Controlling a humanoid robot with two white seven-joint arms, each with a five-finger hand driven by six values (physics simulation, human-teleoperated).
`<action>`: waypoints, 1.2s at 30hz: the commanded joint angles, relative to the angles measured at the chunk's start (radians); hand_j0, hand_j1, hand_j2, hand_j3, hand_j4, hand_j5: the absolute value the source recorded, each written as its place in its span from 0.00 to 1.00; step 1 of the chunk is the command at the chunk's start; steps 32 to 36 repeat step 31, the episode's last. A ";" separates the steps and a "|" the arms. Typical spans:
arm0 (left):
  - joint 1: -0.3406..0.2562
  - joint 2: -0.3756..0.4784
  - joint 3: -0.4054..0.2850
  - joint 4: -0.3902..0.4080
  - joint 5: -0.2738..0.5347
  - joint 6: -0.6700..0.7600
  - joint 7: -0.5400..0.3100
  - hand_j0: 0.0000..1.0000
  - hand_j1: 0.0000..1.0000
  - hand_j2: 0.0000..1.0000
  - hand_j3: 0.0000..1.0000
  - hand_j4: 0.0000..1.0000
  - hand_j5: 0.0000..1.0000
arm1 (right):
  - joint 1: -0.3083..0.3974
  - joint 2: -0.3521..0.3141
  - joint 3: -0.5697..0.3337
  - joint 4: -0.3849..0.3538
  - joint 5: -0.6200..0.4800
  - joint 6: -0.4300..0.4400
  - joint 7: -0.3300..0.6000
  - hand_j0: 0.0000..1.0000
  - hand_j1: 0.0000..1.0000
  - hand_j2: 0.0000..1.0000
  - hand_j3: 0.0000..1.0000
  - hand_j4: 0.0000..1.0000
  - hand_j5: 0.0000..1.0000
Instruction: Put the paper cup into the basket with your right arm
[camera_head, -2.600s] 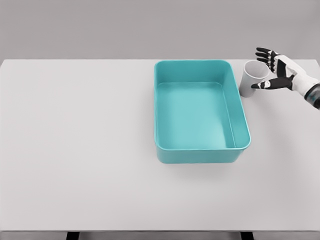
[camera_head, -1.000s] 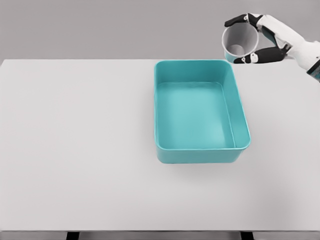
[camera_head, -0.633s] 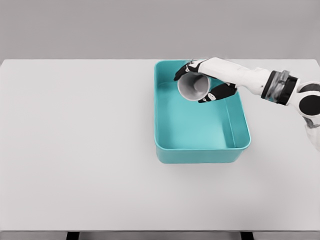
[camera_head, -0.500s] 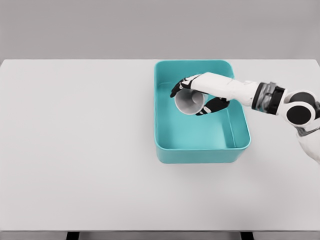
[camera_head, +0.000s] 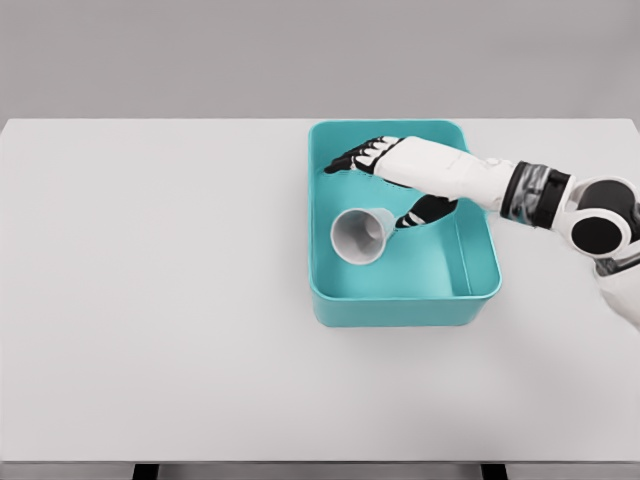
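The white paper cup (camera_head: 361, 235) lies on its side inside the teal basket (camera_head: 484, 290), its mouth facing the front left. My right hand (camera_head: 385, 185) hovers just above and behind the cup over the basket, fingers spread and holding nothing. The thumb (camera_head: 418, 213) reaches down close to the cup's base. The right forearm stretches in from the right edge across the basket's right rim. The left arm does not show.
The basket sits on a wide white table (camera_head: 160, 300), right of the middle. Behind the table's far edge is a plain grey wall.
The hand lifted the cup from the table right of the basket and swung it left over the basket. In the last half second the fingers spread and the cup dropped onto the basket floor.
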 joint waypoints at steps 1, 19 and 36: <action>0.000 0.000 0.000 -0.001 0.000 0.000 0.000 1.00 1.00 1.00 1.00 1.00 1.00 | 0.002 -0.001 -0.103 -0.002 -0.026 0.004 -0.001 1.00 1.00 1.00 1.00 1.00 1.00; 0.000 0.000 0.000 -0.001 0.000 0.000 0.000 1.00 1.00 1.00 1.00 1.00 1.00 | 0.291 -0.013 -0.574 0.145 -0.248 0.059 -0.001 1.00 1.00 1.00 1.00 1.00 1.00; 0.000 0.000 0.000 -0.001 0.000 0.000 0.000 1.00 1.00 1.00 1.00 1.00 1.00 | 0.293 0.042 -0.568 0.194 -0.248 0.059 -0.001 1.00 1.00 1.00 1.00 1.00 1.00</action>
